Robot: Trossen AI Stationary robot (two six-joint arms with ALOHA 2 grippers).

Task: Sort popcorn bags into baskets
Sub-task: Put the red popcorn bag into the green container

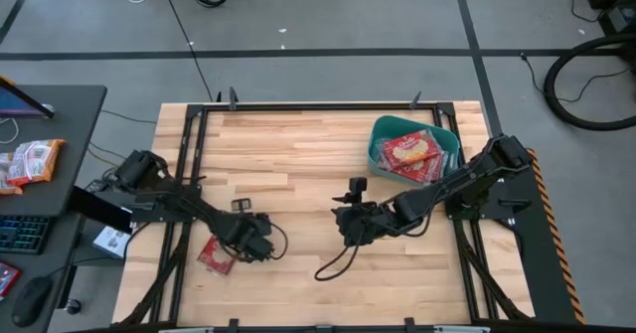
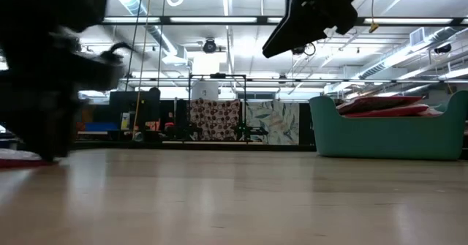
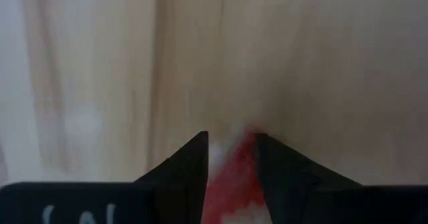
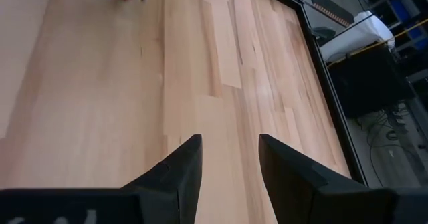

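Observation:
One red popcorn bag lies flat on the wooden table near its front left; in the low view it is a red strip. My left gripper points steeply down at it, open, with the bag's red-and-white edge showing between its fingers. My right gripper hangs open over the middle of the table, holding nothing. The teal basket stands at the far right with red popcorn bags lying inside it, their tops showing above the rim. My left gripper comes at the popcorn bag from above, its fingers standing on either side of the bag's edge. Whether they touch the bag, I cannot tell. The bag lies flat on the table.
Black frame rails run along the table's edges. A cable loop from the right arm hangs above the wood. Orange-and-white packets sit on a side desk left of the table. Bare wood spreads between the two grippers.

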